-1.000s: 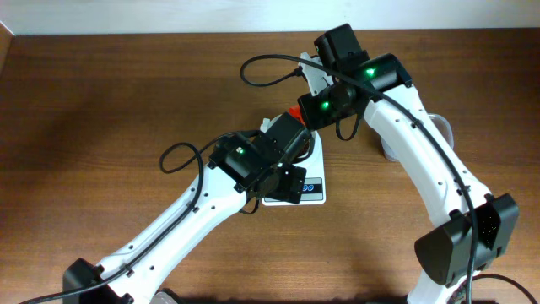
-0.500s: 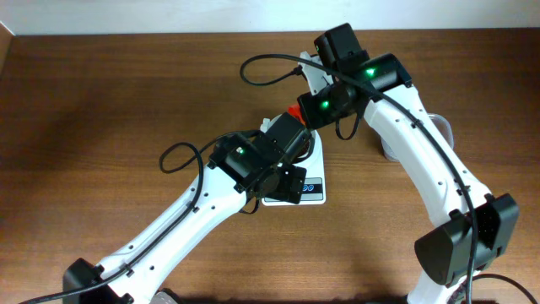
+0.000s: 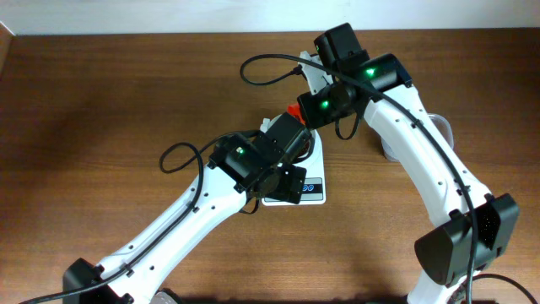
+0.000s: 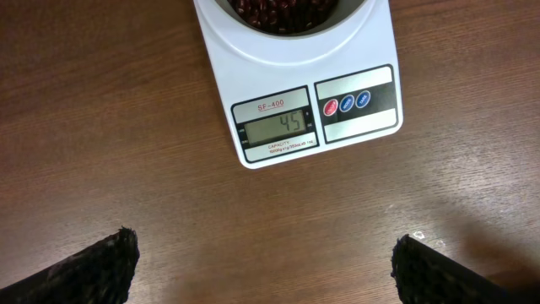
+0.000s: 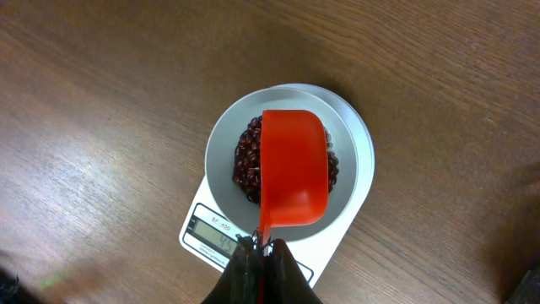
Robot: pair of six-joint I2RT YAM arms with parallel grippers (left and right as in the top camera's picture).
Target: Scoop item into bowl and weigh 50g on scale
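You are seeing the scale sitting on the tabletop, with the bowl resting on its platform and the beans lying inside the bowl. Your right tool is gripping the scoop by its handle, and the scoop is hanging directly above the beans, inside the bowl's rim. Your left tool is hovering before the scale's display edge, apart from it, fingers spread wide.

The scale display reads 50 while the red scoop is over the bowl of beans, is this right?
No. The display of the scale reads 45, not 50, as the left wrist view shows. The red scoop is indeed over the bowl of beans.
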